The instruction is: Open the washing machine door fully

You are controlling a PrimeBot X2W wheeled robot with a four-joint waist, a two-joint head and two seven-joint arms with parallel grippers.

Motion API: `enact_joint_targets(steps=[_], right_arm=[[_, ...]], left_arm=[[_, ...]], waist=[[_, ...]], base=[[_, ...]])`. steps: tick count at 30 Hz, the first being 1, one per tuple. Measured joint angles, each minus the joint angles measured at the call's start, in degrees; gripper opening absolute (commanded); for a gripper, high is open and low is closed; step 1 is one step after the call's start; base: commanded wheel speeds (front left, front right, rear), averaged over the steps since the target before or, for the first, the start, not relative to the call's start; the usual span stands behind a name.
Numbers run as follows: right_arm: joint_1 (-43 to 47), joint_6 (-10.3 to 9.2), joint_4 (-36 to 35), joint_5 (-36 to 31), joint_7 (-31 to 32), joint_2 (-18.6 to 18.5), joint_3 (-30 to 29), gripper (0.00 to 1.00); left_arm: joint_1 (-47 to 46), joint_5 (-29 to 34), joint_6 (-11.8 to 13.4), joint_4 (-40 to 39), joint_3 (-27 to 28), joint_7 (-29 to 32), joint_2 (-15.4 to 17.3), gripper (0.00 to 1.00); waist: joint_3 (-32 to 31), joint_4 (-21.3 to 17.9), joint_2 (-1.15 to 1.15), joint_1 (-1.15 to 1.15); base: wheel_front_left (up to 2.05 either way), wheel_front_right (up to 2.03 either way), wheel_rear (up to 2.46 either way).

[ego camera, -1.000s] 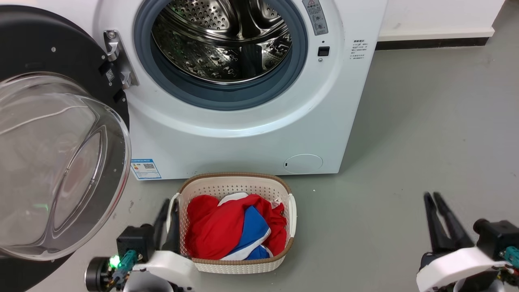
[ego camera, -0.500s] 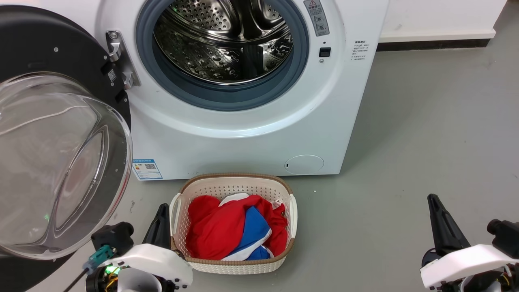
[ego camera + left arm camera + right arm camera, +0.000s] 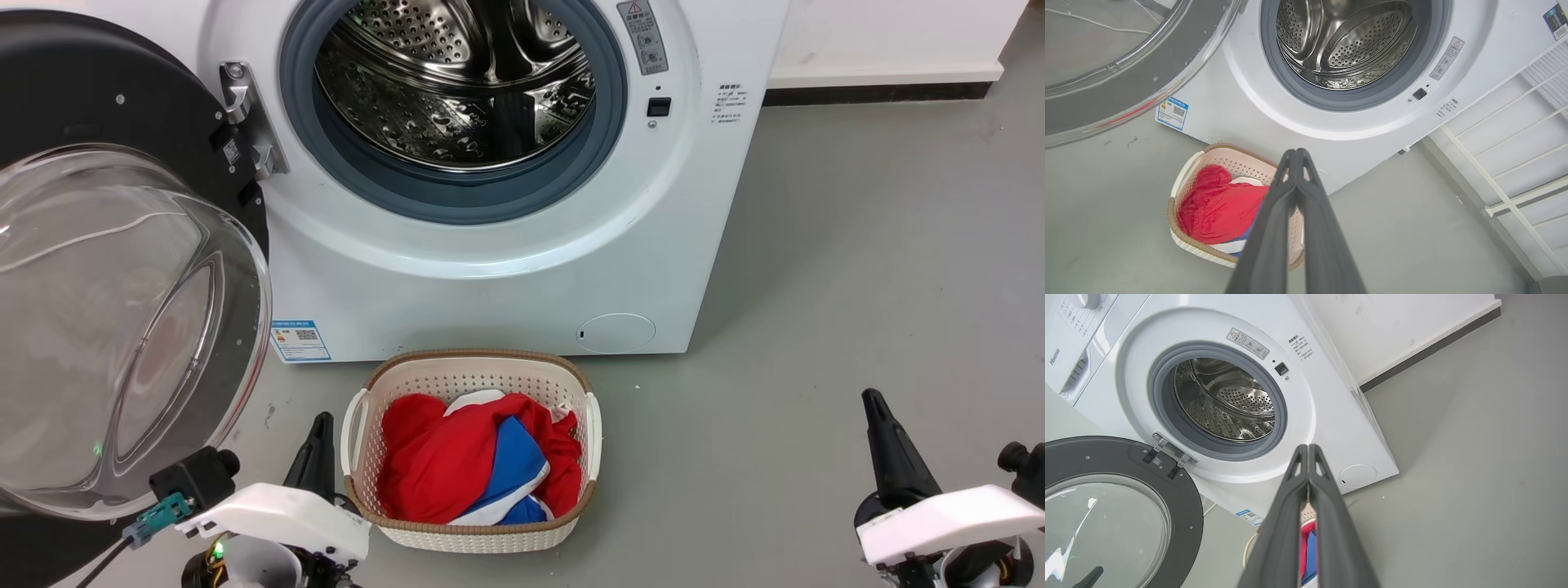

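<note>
1. The door point(image 3: 122, 327) stands swung wide open at the left of the washing machine point(image 3: 490, 278). It hangs from its hinge point(image 3: 245, 114) with the clear glass bowl bulging toward the camera.
2. The drum point(image 3: 457, 82) opening is uncovered.
3. A cream basket point(image 3: 473, 363) holding red, blue and white clothes point(image 3: 457, 465) sits on the floor point(image 3: 857, 286) just in front of the washing machine.
4. The left end effector point(image 3: 322, 425) points up just beside the basket's left handle, apart from the door. In the left wrist view its fingers point(image 3: 1290, 192) are clenched together on nothing.
5. The right end effector point(image 3: 872, 400) is low at the right, well apart from the washing machine. It is also clenched and empty, with its tips meeting in the right wrist view point(image 3: 1307, 448).
6. A second ago the left end effector stood higher against the basket, and the right one's fingers formed a narrow V. Both now sit lower and closed. The door keeps its place against the washing machine.
</note>
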Motion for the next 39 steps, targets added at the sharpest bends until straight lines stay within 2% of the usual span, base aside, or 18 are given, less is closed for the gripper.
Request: enact_joint_targets(steps=[21,39], right_arm=[[-1.74,0.0,2.44,16.23,1.93,0.35,-0.75,0.0],[-2.91,0.0,4.13,27.61,3.36,0.53,-1.24,0.0]], left_arm=[[-0.52,-13.82,-4.03,0.89,4.93,3.16,-2.16,0.0],[-0.81,-23.43,-7.06,1.62,8.56,5.36,-3.72,0.0]], waist=[[-0.23,0.56,0.0,0.0],[-0.42,1.03,0.0,0.0]], base=[[0.0,0.0,0.0],[0.0,0.0,0.0]])
